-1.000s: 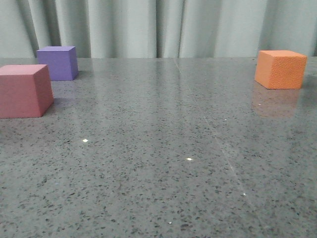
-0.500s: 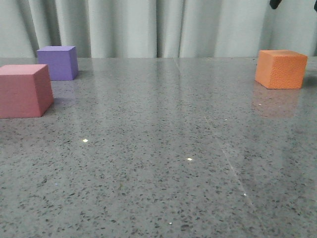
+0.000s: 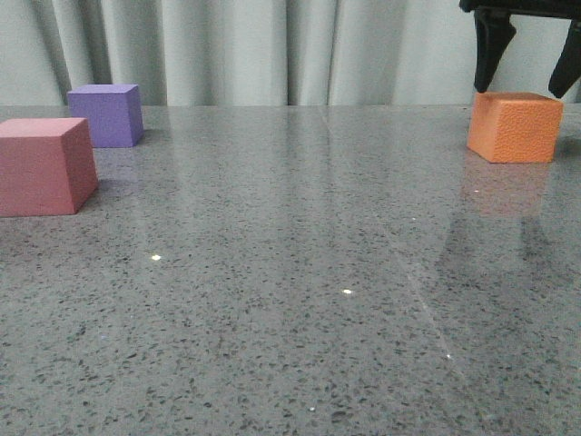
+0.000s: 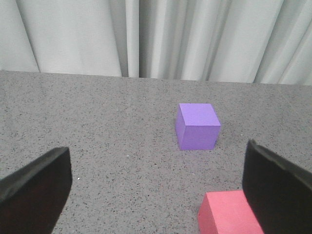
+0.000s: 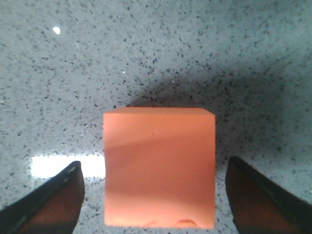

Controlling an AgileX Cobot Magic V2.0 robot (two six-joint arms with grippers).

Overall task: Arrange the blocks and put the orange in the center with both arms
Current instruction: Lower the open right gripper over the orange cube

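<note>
The orange cube sits on the grey speckled table at the far right. My right gripper hangs open just above it, one finger over each side. In the right wrist view the orange cube lies between the two open fingers, apart from both. The pink-red cube sits at the left edge and the purple cube behind it. In the left wrist view my left gripper is open and empty, with the purple cube ahead and the pink-red cube beside one finger.
The grey speckled tabletop stretches between the cubes. Pale pleated curtains hang behind the table's far edge.
My right gripper has come down into the front view from above and now hangs over the orange cube. The cubes have not moved.
</note>
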